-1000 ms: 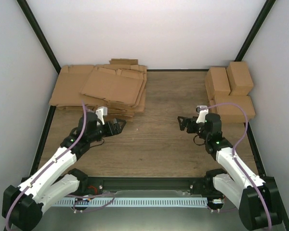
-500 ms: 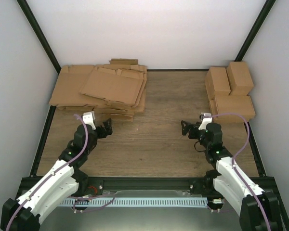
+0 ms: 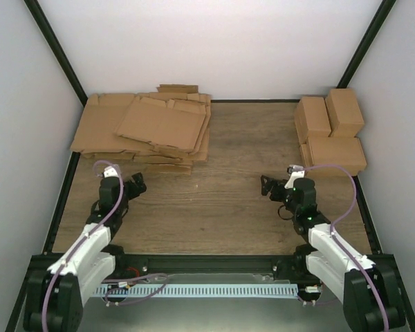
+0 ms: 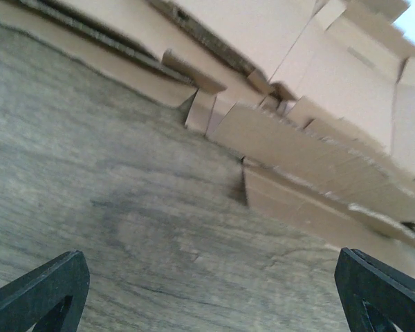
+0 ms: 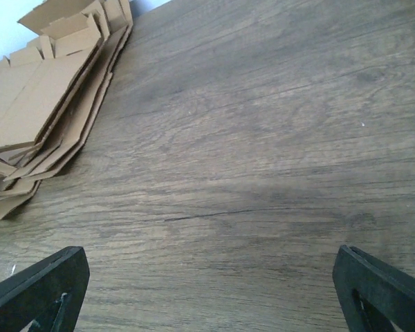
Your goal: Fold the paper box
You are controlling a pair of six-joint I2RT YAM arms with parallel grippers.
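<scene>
Top view: bright, even, diffuse light from above; white walls [image 3: 228, 41] nearly blown out, only soft short shadows under the cardboard pile [image 3: 159, 131] and arms [image 3: 90, 242]. Left wrist view is soft, blurred across pile and table [image 4: 124, 207], with a clipped bright patch top right. Right wrist view sharper, wood grain crisp, faint shadow band mid-table, right gripper [image 5: 207, 297] just black silhouette in the bottom corners.
</scene>
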